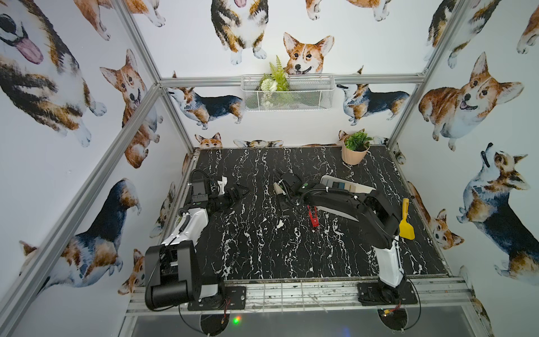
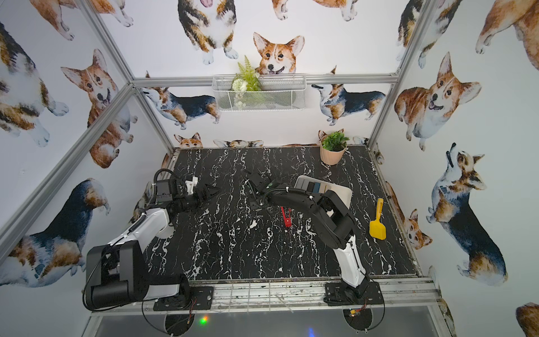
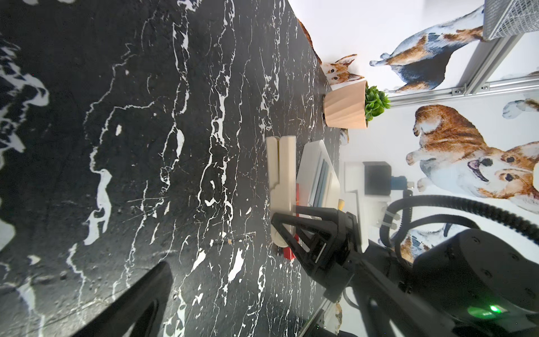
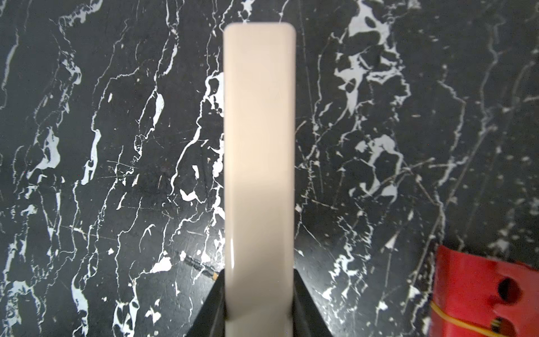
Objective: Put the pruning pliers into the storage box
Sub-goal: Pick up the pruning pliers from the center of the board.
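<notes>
Beige pruning pliers point(image 4: 259, 146) (one) are hanging pinched in the right end effector point(image 4: 259, 291) above the table point(image 1: 262, 248) centre; red pruning pliers point(image 1: 313, 217) (one) are lying near the storage box point(image 2: 344, 194), which is holding at least four.

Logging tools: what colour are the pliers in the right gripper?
Beige pruning pliers, clearest in the right wrist view.

We find no text, label, brand name, number or sign that we can read in any view, neither between the jaws nor anywhere around them.
</notes>
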Controlling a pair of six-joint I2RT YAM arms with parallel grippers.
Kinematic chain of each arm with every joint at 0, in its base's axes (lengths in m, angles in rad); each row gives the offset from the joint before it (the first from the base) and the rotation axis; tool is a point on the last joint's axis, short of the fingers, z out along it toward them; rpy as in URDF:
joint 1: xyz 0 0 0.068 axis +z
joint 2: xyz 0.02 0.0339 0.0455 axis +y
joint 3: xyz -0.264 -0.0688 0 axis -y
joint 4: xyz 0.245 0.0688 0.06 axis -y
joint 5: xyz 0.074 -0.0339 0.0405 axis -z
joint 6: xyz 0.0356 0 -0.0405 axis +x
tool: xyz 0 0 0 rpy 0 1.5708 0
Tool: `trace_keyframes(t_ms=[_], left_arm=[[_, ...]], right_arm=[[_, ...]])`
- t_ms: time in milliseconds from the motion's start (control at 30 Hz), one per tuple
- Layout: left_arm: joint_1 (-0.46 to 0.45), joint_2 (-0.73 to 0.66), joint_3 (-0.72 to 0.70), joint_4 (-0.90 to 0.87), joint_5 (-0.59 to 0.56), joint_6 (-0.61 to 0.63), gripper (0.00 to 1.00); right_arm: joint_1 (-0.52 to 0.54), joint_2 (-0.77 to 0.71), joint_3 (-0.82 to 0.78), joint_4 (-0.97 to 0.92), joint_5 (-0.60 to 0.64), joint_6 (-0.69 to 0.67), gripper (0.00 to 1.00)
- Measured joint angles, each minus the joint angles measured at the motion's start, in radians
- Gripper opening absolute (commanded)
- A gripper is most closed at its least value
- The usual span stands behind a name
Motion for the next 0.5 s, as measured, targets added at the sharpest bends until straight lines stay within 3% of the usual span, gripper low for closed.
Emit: trace_keyframes(t_ms=[500], left_arm=[[-0.046, 0.01, -0.004, 0.04, 0.037, -0.013, 1.0]], right_arm=[[-0.101, -0.163, -0.157, 0.039, 0.01, 0.025, 0.0]])
